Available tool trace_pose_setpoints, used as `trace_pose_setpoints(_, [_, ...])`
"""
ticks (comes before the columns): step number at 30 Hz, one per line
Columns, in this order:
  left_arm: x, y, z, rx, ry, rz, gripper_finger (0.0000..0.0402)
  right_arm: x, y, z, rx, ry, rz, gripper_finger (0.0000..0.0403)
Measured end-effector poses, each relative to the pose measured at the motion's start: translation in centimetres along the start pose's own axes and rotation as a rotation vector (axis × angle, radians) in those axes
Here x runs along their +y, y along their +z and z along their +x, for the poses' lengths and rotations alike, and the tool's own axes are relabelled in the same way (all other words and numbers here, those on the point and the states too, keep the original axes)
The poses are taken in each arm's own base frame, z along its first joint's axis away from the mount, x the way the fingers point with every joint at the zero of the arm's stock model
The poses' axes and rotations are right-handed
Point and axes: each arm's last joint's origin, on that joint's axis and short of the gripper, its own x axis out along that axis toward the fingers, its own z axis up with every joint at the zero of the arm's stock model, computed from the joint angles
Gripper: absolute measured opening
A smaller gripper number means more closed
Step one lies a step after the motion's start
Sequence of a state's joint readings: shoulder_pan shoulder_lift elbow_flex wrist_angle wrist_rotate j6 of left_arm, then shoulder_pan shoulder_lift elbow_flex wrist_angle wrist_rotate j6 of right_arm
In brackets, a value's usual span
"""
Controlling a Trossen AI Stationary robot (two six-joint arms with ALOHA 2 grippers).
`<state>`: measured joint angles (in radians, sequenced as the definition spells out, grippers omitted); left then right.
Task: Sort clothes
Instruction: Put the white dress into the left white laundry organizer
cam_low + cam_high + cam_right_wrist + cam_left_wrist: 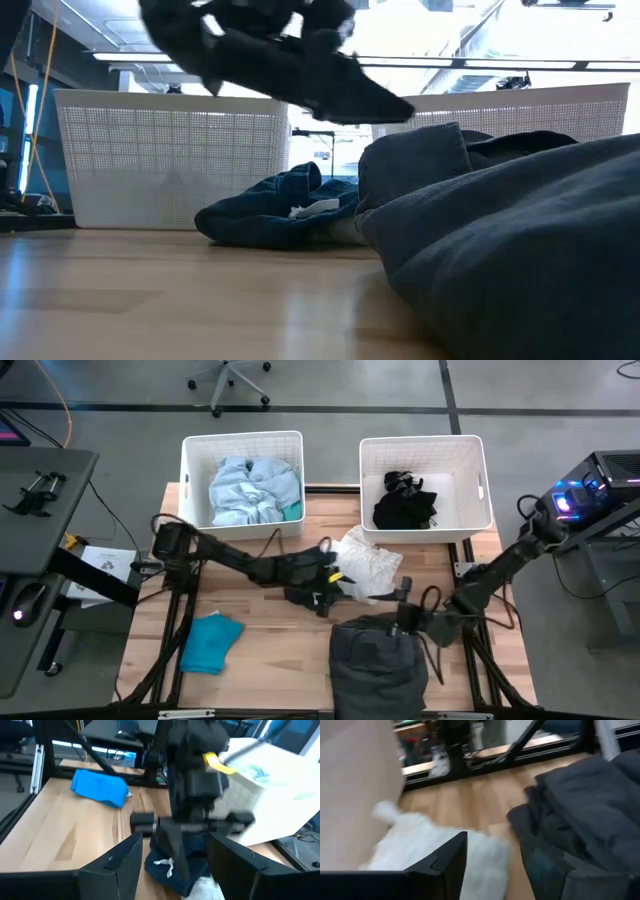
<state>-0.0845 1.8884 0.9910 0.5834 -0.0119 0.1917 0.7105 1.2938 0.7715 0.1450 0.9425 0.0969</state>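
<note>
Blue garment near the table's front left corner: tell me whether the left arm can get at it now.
Probably yes. The blue garment lies alone on bare table on the left arm's side, nothing on top. The left gripper is at the centre, over the navy garment.

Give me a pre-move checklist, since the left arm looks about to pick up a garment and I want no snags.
1. Left gripper open: ok, fingers apart in its wrist view.
2. Left gripper over navy garment: ok.
3. White garment clear of the grasp: cannot tell, it lies close.
4. Right gripper out of the way: not ok, it sits close at the dark grey garment.
5. Baskets reachable: ok.
</note>
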Motion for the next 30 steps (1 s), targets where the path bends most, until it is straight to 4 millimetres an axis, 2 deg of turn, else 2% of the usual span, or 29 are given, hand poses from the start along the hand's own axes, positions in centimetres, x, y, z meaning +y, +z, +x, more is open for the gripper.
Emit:
trace_pose_setpoints(6, [2.1,-0.1,4.0,-0.007,-0.036,-0.035,0.0233,0.5,-0.1,-1.3,-0.010,-0.026,0.001,0.0209])
trace_pose_setpoints(10, [3.5,-0.4,5.6,0.044,0.058,-0.029,0.0271,0.7,-0.5,-1.6,0.007,-0.038,0.035,0.0209])
trace_pose_setpoints(14, [4.3,-2.6,6.3,0.182,0.115,-0.091,0.0292,0.7,-1.0,-1.5,0.030,-0.044,0.060,0.0209])
trace_pose_setpoints(20, [3.8,-6.1,7.2,0.327,0.104,-0.174,0.0294,0.7,-1.2,-1.4,0.041,-0.048,0.070,0.0209])
trace_pose_setpoints(25, [3.4,-7.9,7.9,0.364,0.097,-0.256,0.0266,0.7,-1.2,-1.4,0.041,-0.049,0.071,0.0209])
trace_pose_setpoints(30, [3.3,-8.1,8.0,0.358,0.097,-0.314,0.0169,0.7,-1.2,-1.4,0.040,-0.049,0.079,0.0209])
